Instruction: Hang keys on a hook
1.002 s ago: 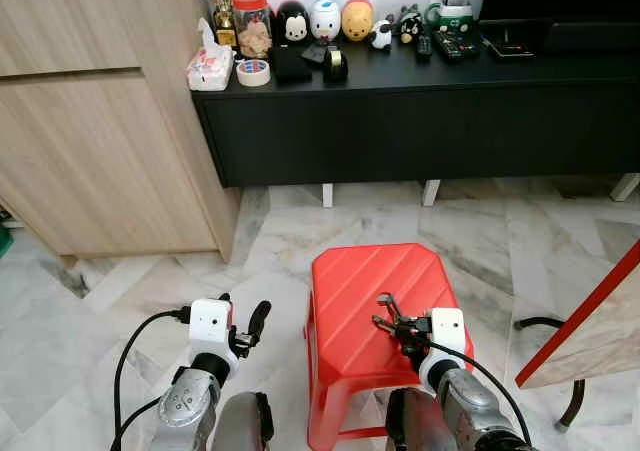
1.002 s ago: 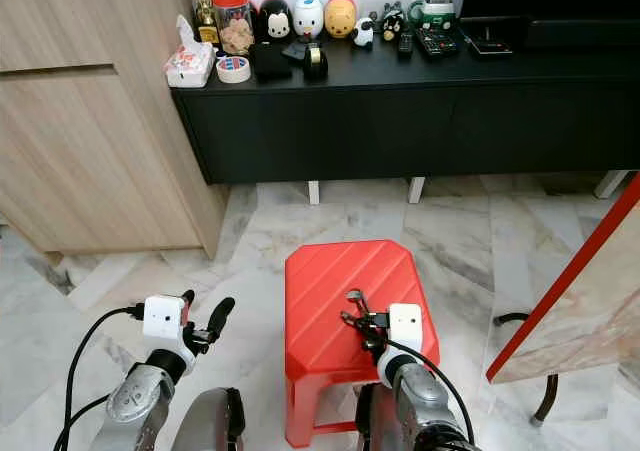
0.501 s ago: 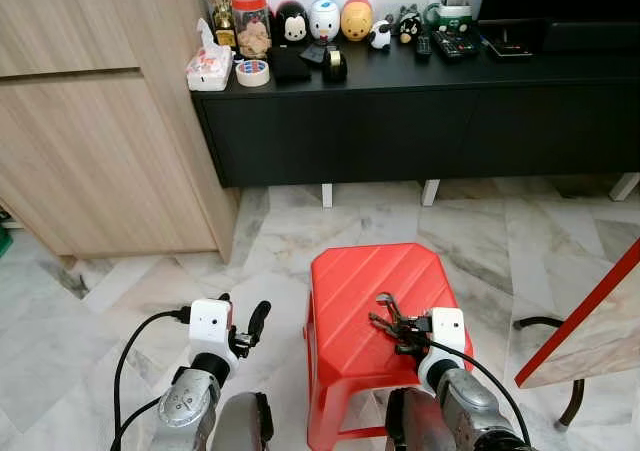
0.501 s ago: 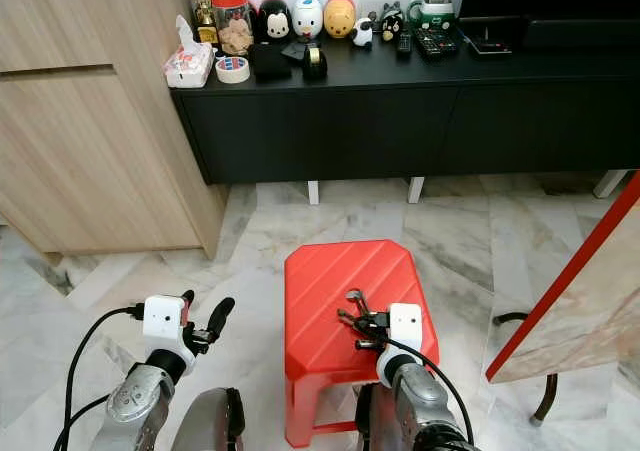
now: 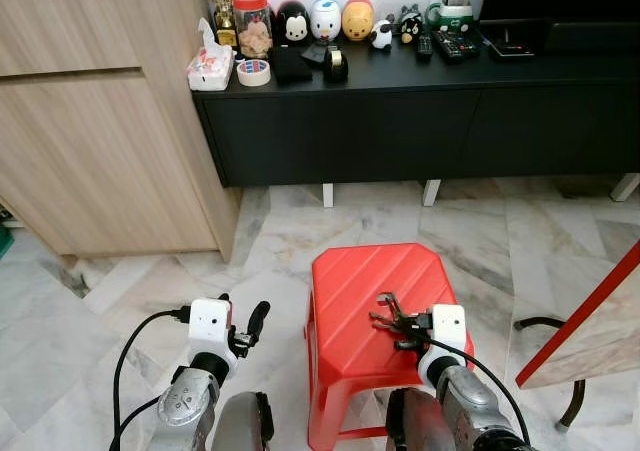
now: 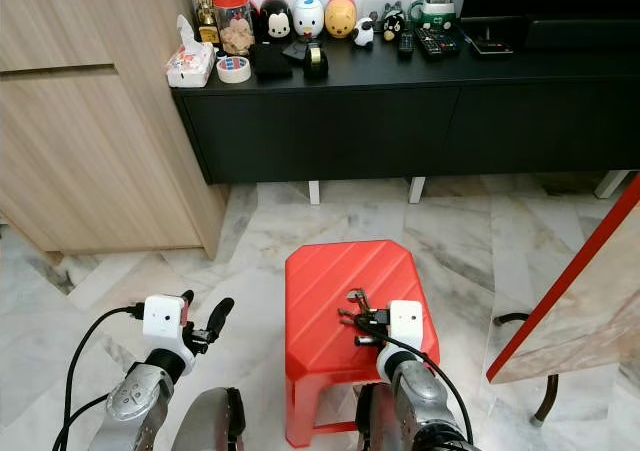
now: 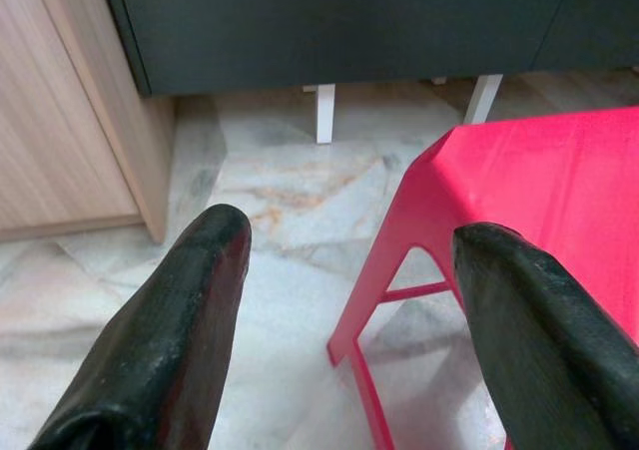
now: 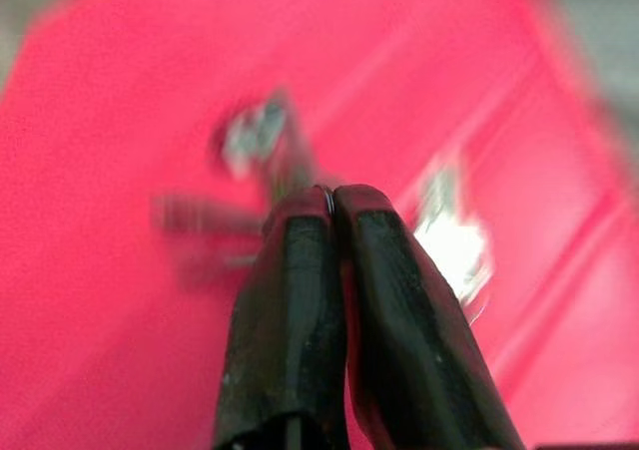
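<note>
1. Red plastic stool (image 5: 375, 281) is seen on the marble floor (image 5: 120, 301), directly in front of the robot; a black TV console (image 5: 420, 121) stands behind it, a wooden cabinet (image 5: 90, 121) to the left.
2. The bunch of keys (image 5: 388, 316) is held just above the stool top, pinched by the right gripper (image 8: 334, 206) — fingers (image 8: 290, 300) pressed together on the key ring, keys fanning out beyond the tips and blurred in the right wrist view.
3. The left gripper (image 7: 339, 260) is held at about stool-top height over the floor beside the stool, jaws spread wide, nothing between them.
4. No hook can be made out in these views; the console top carries figurines (image 5: 325, 19), a tape roll (image 5: 253, 72), a tissue pack (image 5: 209, 66) and remotes (image 5: 455, 43).
5. Step judged: keys picked up, hanging not yet done — the hook has to be found first.
6. Risks, judged: grip looks to be on the ring only at the fingertips, so the keys could swing or slip out when the robot walks or turns; loose keys could snag the stool edge on lifting; a swinging ring could miss a hook.
</note>
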